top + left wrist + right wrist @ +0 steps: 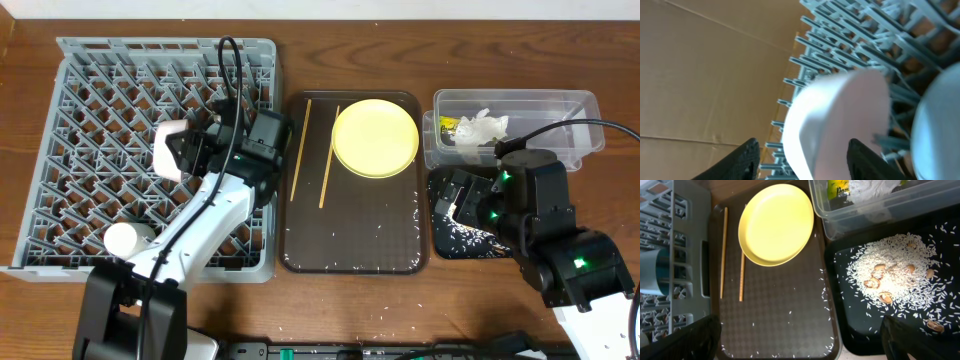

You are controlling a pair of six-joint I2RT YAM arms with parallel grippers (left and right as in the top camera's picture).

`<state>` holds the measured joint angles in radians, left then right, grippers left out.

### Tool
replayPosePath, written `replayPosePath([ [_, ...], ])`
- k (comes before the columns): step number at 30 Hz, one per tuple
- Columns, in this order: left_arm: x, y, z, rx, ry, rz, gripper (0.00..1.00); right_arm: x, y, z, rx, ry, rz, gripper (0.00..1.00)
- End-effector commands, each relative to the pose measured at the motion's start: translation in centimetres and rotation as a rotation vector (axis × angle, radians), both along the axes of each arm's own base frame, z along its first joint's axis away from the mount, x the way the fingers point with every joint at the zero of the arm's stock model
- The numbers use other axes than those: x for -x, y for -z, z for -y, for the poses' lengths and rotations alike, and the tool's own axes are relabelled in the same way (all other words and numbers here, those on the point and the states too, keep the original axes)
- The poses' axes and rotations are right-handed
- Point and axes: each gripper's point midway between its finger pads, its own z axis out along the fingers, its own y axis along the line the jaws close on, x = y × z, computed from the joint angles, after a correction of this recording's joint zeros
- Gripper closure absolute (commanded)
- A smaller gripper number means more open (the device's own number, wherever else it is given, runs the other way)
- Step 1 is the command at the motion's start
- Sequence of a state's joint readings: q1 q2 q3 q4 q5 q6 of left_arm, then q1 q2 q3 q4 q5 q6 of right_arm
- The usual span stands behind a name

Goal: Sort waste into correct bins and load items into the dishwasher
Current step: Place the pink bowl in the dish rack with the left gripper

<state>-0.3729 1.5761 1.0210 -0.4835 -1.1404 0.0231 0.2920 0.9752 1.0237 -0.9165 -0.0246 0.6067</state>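
Observation:
A pinkish-white bowl (168, 147) stands on edge among the pegs of the grey dishwasher rack (90, 70). My left gripper (188, 152) is open around it. In the left wrist view the bowl's rim (840, 120) sits between the spread fingers (742, 160), with a gap on the left side. My right gripper (800, 345) hangs open and empty over the brown tray's right edge and the black tray (940, 235) of rice (890, 275). The yellow plate (375, 137) and two chopsticks (300, 148) lie on the brown tray. A white cup (128, 238) sits in the rack.
The clear tub (560, 105) at the back right holds a white tissue (482, 127) and a green-and-yellow wrapper (445, 125). Loose rice grains dot the brown serving tray (355, 240). A light blue bowl (655, 272) stands in the rack.

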Motion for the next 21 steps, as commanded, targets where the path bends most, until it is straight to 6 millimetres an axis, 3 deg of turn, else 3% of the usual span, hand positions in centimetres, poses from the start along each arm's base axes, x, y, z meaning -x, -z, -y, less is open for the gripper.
replayPosePath([
  [1, 0.8, 0.1, 1.5, 0.213, 0.032, 0.047, 0.38, -0.1, -0.1, 0.4, 0.008, 0.022, 0.003, 0.01],
  [3, 2.0, -0.5, 2.3, 0.356, 0.049, 0.072, 0.36, -0.1, -0.1, 0.4, 0.008, 0.022, 0.002, 0.01],
  [8, 4.7, -3.0, 8.7, 0.853, 0.309, 0.065, 0.38, -0.1, 0.0, 0.4, 0.009, 0.022, 0.001, 0.01],
  [9, 5.0, -3.3, 9.0, 0.873, 0.324, 0.066, 0.38, -0.1, 0.0, 0.5, 0.009, 0.022, 0.001, 0.01],
  [13, 4.4, -5.7, 4.6, 0.697, 0.207, 0.219, 0.59, -0.1, 0.0, 0.4, 0.008, 0.021, 0.001, 0.01],
  [15, 1.9, -6.7, 1.4, 0.595, 0.131, 0.317, 0.70, -0.1, 0.0, 0.4, 0.008, 0.022, 0.000, 0.01],
  [18, 0.2, -4.3, -1.0, 0.569, 0.045, 0.291, 0.78, 0.0, 0.0, 0.1, -0.006, 0.009, -0.004, 0.01],
  [21, -0.8, -1.0, -2.7, 0.546, -0.029, 0.219, 0.79, 0.1, 0.0, 0.0, -0.010, 0.003, -0.006, 0.01],
])
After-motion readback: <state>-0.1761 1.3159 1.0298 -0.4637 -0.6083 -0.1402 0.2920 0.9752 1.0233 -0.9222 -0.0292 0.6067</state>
